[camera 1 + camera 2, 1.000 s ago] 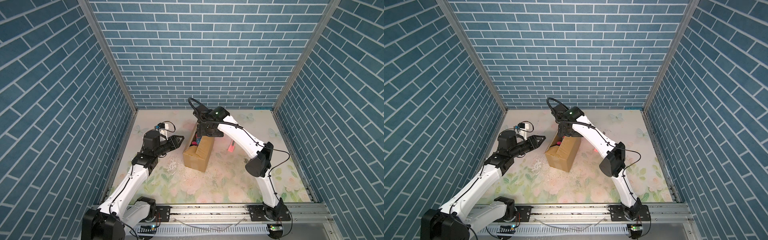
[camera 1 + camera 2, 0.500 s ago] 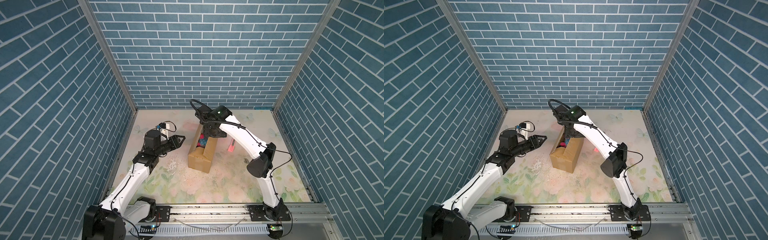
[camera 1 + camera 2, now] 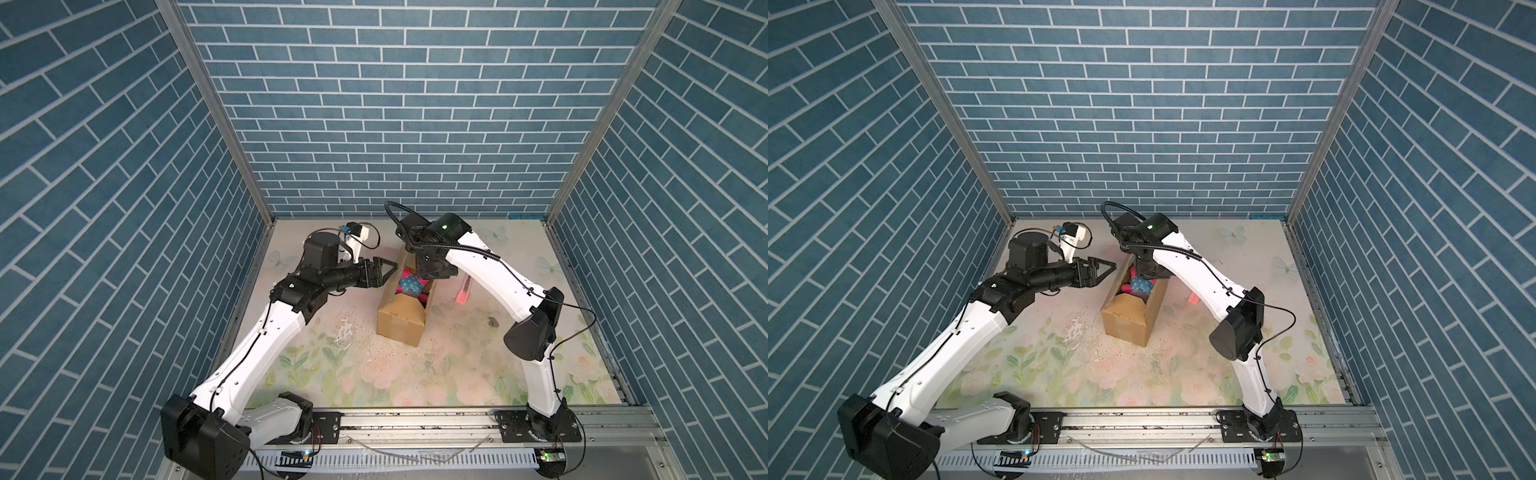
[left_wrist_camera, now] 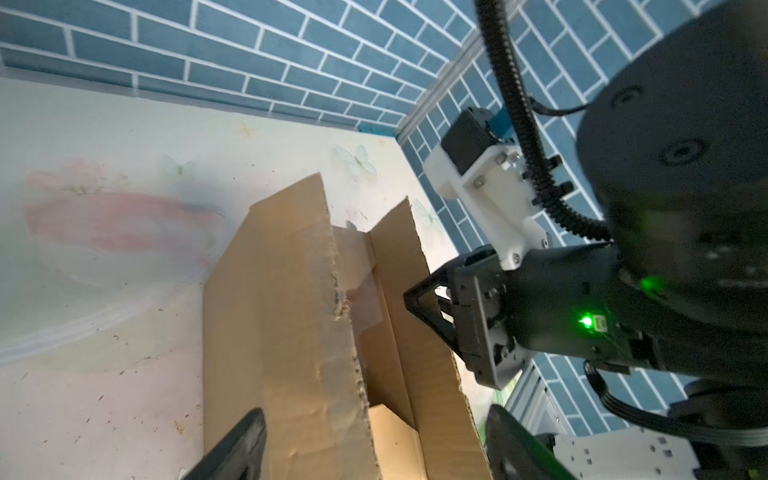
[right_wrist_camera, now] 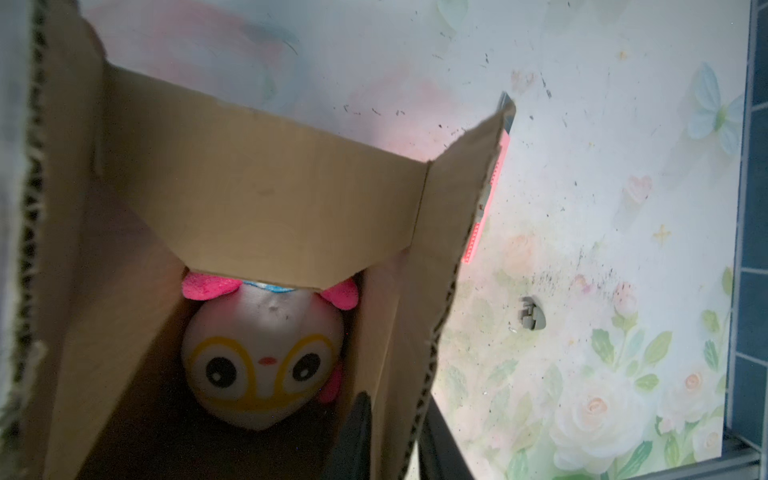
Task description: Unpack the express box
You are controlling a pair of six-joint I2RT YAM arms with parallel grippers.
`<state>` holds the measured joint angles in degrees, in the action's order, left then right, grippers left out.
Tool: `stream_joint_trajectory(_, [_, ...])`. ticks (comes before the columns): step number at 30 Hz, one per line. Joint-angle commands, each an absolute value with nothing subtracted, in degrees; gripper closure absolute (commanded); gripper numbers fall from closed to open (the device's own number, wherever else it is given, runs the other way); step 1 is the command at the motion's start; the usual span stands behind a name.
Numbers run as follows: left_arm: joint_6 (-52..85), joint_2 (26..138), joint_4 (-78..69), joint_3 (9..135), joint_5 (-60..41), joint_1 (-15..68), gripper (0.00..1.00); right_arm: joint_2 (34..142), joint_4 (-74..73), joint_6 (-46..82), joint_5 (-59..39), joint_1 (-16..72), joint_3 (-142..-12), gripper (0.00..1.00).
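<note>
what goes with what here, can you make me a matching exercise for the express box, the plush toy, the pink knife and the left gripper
1. express box
2. plush toy
3. pink knife
4. left gripper

a. open, beside the box
b. lying flat on the mat
c. top flaps open
d. down inside the box

Pairs: 1-c, 2-d, 3-b, 4-a

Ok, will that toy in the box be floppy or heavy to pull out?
Probably soft and light: the toy looks padded, with fleecy pink ears. It may snag coming out, since a cardboard flap overhangs its head.
</note>
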<state>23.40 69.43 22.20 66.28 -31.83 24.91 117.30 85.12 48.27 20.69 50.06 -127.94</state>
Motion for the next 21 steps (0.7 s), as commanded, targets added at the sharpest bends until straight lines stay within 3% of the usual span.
stream_joint_trajectory(1, [17.58,72.3,31.44,69.6,-29.5,26.58,0.17,113.03,83.26,50.0,21.2,49.6,-123.53,0.86])
stream_joint_trajectory(10, [16.35,77.57,35.19,73.94,-24.48,31.18,0.17,101.81,66.38,49.93,14.95,46.83,-105.78,0.98])
stream_joint_trajectory(19, [17.4,82.16,37.06,79.93,-20.66,37.29,0.16,101.1,64.9,48.0,14.33,46.59,-104.1,1.0])
stream_joint_trajectory(21, [17.46,83.28,38.43,80.61,-19.0,38.85,0.2,100.99,64.3,47.79,14.15,46.6,-103.76,1.0])
